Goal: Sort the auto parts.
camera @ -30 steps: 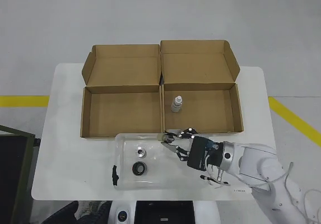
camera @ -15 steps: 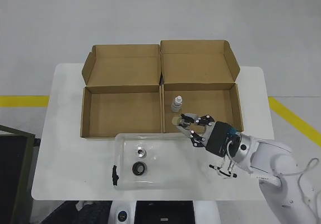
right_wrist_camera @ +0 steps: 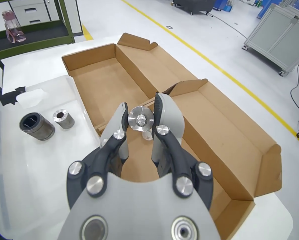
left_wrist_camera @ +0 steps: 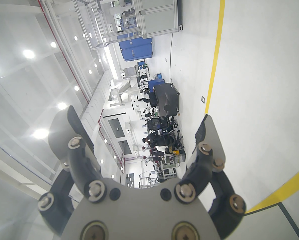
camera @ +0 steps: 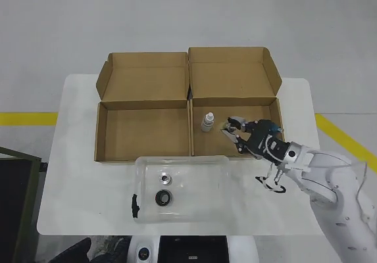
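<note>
A flanged metal part (right_wrist_camera: 141, 121) is clamped in the right gripper (right_wrist_camera: 141, 112), over the box (camera: 241, 110) beneath it, presumably for deposit.

Left gripper (left_wrist_camera: 139, 115), jaws wide apart

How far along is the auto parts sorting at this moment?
Done: one small pale part stands in the right cardboard box. In hand: the right gripper is shut on a silver flanged part, held over that box, not yet released. Left: a dark bushing and a small silver sleeve sit in the clear tray. The left gripper is open.
</note>
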Controlling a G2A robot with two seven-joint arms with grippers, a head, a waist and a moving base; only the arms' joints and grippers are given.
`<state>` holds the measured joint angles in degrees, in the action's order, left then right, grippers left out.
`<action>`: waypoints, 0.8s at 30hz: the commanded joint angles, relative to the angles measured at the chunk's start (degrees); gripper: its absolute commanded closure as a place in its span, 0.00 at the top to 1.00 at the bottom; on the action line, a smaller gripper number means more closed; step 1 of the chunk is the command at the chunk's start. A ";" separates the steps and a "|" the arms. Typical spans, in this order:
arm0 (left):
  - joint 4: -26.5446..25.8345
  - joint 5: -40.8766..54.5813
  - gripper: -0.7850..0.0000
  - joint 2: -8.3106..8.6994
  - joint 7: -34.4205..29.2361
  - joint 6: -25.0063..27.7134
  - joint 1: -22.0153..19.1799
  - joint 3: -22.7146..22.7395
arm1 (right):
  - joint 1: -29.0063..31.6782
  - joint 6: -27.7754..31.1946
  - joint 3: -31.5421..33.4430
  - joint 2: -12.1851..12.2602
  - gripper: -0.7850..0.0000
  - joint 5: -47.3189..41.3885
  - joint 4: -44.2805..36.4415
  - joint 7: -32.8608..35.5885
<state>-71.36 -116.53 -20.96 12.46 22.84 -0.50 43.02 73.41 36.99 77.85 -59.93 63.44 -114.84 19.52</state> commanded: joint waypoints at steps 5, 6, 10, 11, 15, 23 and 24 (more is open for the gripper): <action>0.00 0.00 1.00 0.00 0.00 0.00 0.00 0.00 | -2.91 -0.43 -0.92 -0.03 0.00 -1.00 2.59 3.81; 0.00 0.00 1.00 0.00 0.00 0.00 0.00 0.00 | -3.37 -0.46 -1.18 -0.05 0.00 -1.10 3.05 4.46; 0.00 0.00 1.00 0.00 0.00 0.00 0.00 0.00 | -5.45 -0.89 -2.44 -0.11 0.00 -1.34 5.72 7.78; 0.00 0.00 1.00 0.00 0.00 0.00 0.00 0.00 | -5.81 -0.95 -2.65 -0.14 0.00 -1.49 6.09 8.10; 0.00 0.00 1.00 0.00 0.00 0.00 0.00 0.00 | -8.55 -0.88 -4.32 -0.31 0.00 -1.99 9.62 10.62; 0.00 0.00 1.00 0.00 0.00 0.00 0.00 0.00 | -14.90 -1.81 -9.60 -1.11 0.00 -1.80 17.08 15.52; 0.00 0.00 1.00 0.00 0.00 0.00 0.00 0.00 | -15.62 -1.94 -10.21 -1.24 0.00 -1.83 17.98 15.85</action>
<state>-71.36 -116.53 -20.96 12.46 22.84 -0.50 43.02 58.73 35.21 68.41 -61.02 61.76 -98.10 34.99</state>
